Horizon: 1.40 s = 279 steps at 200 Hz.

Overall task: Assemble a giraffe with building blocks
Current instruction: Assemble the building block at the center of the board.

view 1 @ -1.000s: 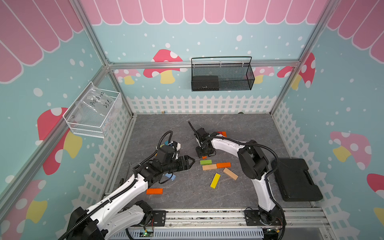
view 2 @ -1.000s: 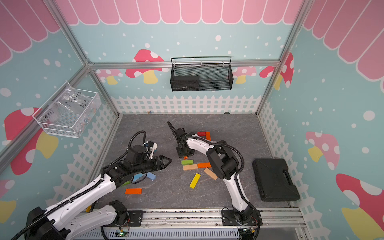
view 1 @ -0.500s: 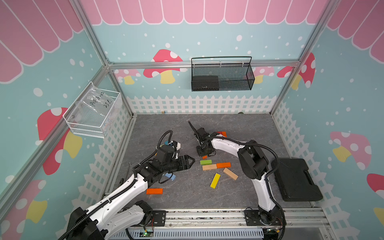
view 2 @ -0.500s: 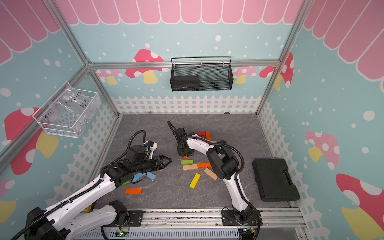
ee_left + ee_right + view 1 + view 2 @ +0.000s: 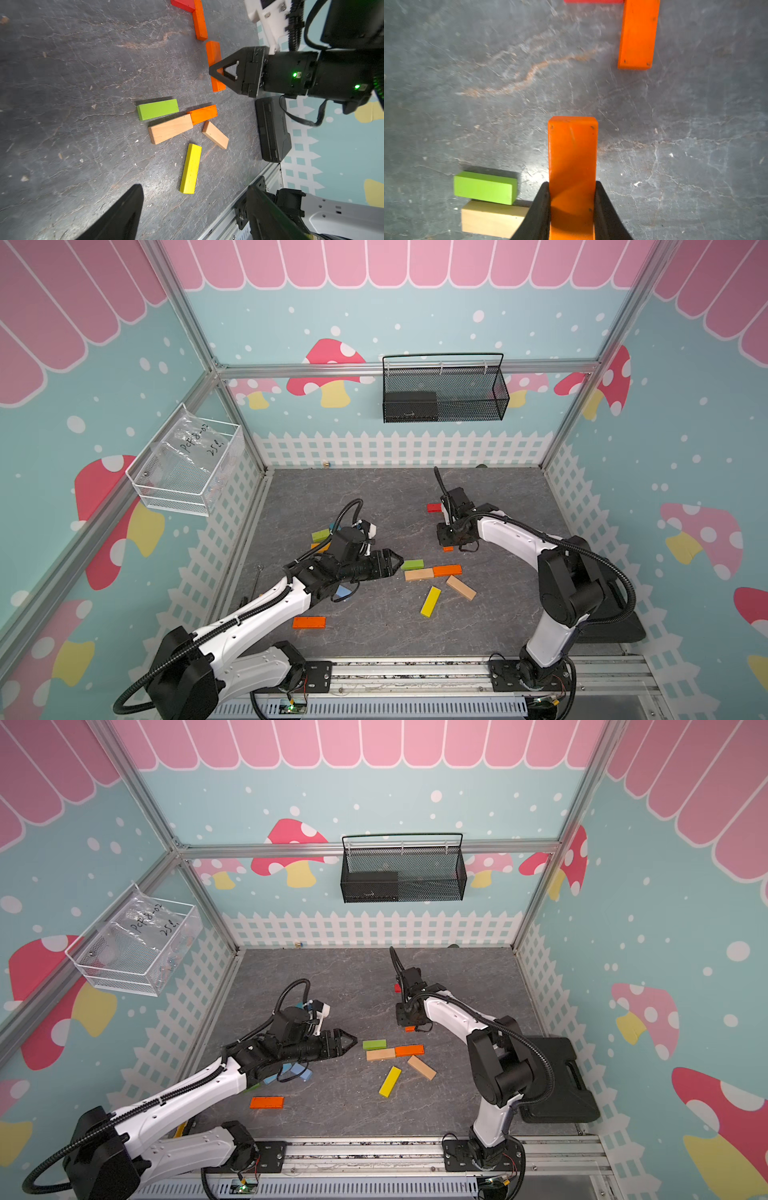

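Currently the right hand (image 5: 572, 185) is clamped on an orange block (image 5: 572, 145), one finger against each long side, a little right of centre in both top views. I cannot tell whether this block is touching the table (image 5: 374, 497). Just below it in the frame lies a loose cluster. A green block (image 5: 412, 564) sits just beside a tan block (image 5: 419, 574), which touches a second orange block (image 5: 447, 570) at one end. A second tan block (image 5: 461, 588) and a yellow block (image 5: 430, 601) lie lower down. The left hand (image 5: 392, 563) hovers just left of the green block, its fingers wide apart with nothing between them. A red block (image 5: 434, 508) lies above the right hand. A third orange block (image 5: 308, 622) lies alone at the lower left of the table.
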### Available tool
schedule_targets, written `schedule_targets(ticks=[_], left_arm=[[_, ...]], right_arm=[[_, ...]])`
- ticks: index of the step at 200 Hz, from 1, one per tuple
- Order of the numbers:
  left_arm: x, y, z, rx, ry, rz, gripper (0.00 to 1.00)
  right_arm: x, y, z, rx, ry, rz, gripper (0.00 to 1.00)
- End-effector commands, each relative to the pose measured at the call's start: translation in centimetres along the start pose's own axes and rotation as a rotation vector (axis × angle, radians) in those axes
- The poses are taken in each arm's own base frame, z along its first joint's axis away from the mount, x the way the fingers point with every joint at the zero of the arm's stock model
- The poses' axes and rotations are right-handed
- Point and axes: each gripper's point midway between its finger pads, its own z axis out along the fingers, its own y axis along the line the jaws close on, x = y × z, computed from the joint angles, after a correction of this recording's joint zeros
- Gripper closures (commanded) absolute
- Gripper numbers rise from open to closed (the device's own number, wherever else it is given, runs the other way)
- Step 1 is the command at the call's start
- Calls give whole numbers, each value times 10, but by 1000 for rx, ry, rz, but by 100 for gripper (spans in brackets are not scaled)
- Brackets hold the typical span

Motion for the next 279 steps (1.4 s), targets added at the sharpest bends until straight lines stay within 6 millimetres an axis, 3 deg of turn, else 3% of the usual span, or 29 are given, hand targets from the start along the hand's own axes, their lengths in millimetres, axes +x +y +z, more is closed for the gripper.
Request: schedule_targets(ticks=[1,51,127,279], left_arm=[[-15,-26,-2,68,-48,4,19],[-15,-23,-5,52,-55,11,19],[-14,-21,-12,40,-67,18,19],[-14,-19,-16,28,-74,31,19]], right_arm=[[4,-7,7,-8,2,33,74],[12,-24,25,28,31,61,74],[10,-45,39,58,39,91,74],[-6,-49,59,78,52,98,70]])
